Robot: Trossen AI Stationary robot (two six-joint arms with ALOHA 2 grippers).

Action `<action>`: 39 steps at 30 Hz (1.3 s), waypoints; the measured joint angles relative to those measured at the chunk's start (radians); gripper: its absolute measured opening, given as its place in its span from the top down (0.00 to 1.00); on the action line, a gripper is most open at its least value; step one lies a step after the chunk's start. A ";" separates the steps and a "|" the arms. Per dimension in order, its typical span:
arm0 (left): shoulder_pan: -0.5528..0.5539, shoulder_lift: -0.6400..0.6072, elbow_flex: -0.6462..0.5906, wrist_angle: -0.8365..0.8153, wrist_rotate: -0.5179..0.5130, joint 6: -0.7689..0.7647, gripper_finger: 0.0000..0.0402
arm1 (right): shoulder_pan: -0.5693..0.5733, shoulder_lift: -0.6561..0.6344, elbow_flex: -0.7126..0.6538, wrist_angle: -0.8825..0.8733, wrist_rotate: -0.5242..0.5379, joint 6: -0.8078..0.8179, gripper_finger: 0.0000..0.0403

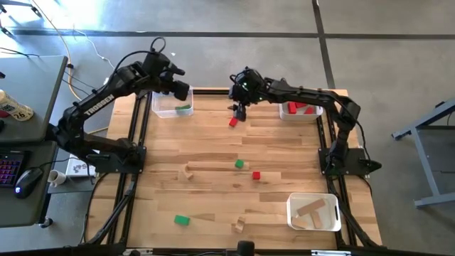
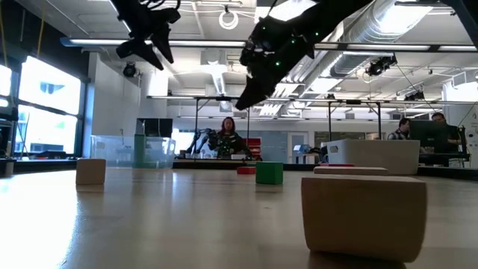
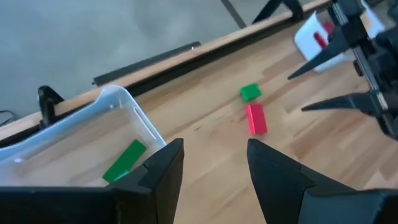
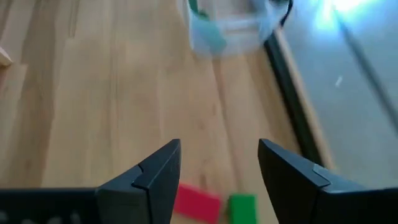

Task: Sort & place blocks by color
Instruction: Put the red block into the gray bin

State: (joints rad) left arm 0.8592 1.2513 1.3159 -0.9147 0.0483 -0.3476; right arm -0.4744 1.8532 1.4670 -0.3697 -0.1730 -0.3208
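Note:
Both grippers hover open above the table's far edge and hold nothing. My left gripper (image 1: 179, 89) (image 3: 214, 160) hangs over the far-left clear bin (image 1: 170, 104), in which a green bar (image 1: 183, 109) (image 3: 124, 160) lies. My right gripper (image 1: 239, 109) (image 4: 217, 163) is above a red block (image 1: 232, 122) (image 4: 196, 201) and a small green block (image 4: 242, 206) (image 3: 250, 92), both lying flat on the wood. In the low view the right gripper (image 2: 250, 88) hangs well clear of the tabletop. More blocks lie mid-table: green (image 1: 239, 163), red (image 1: 256, 175), green (image 1: 182, 220), plain wood (image 1: 189, 171) (image 1: 238, 226).
A far-right bin (image 1: 284, 112) holds red pieces. A near-right bin (image 1: 293, 213) holds plain wooden bars. Black rails frame the table (image 1: 213, 142). A desk with keyboard and mouse stands left of the table. People sit in the room beyond.

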 joint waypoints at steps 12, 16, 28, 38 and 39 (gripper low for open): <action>-0.080 0.005 -0.027 0.007 -0.034 -0.023 0.59 | 0.009 0.008 0.000 -0.166 0.003 0.474 0.50; -0.101 0.011 -0.027 0.035 -0.034 0.026 0.59 | 0.019 -0.003 0.000 -0.246 -0.011 0.567 0.50; -0.101 0.010 -0.027 0.131 -0.021 0.104 0.54 | 0.113 -0.187 0.000 -0.303 0.168 0.838 0.50; -0.104 0.010 -0.027 0.335 -0.034 0.124 0.43 | 0.193 -0.278 0.000 -0.363 0.374 1.005 0.50; -0.107 0.011 -0.026 0.354 -0.035 0.124 0.42 | 0.200 -0.284 0.000 -0.365 0.397 1.022 0.50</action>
State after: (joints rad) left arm 0.7523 1.2626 1.2896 -0.5609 0.0133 -0.2238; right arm -0.2746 1.5696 1.4670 -0.7343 0.2241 0.7011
